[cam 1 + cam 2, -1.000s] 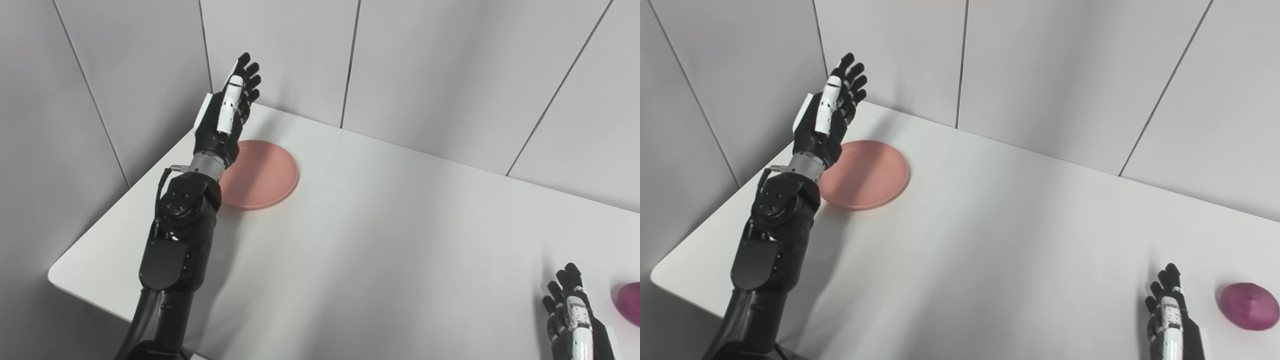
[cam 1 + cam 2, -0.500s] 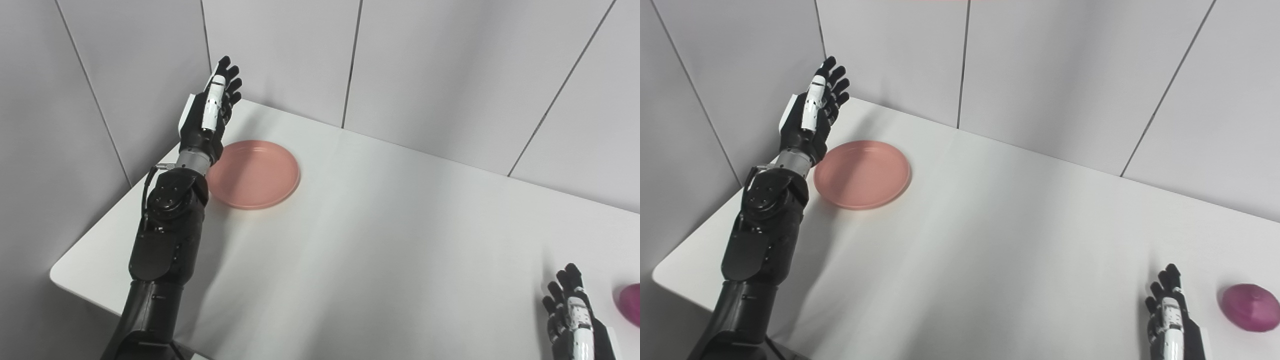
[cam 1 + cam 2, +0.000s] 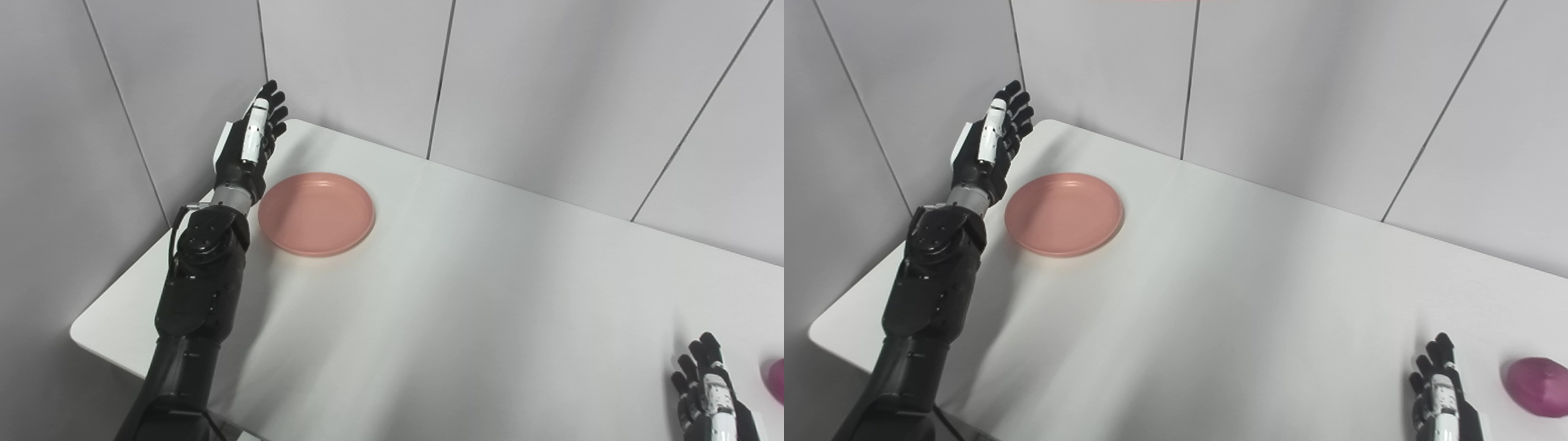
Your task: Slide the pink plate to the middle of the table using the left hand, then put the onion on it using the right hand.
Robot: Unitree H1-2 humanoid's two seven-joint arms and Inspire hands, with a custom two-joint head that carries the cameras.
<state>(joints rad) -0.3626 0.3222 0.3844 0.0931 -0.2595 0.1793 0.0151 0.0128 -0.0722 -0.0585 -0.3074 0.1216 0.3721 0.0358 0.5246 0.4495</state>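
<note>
Two black robot hands, both holding nothing.
Near, the right hand (image 3: 1442,398) rests fingers apart beside the round purple onion (image 3: 1535,378) on the white surface (image 3: 1243,294). Farther, the left hand (image 3: 989,144) stands flat and open just left of the round pink plate (image 3: 1064,214).

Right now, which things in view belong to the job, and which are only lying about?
For the job:
- pink plate
- purple onion
- left hand, open beside the plate
- right hand, open, waiting near the onion

Lying about:
- nothing; only the white table that bears them
</note>
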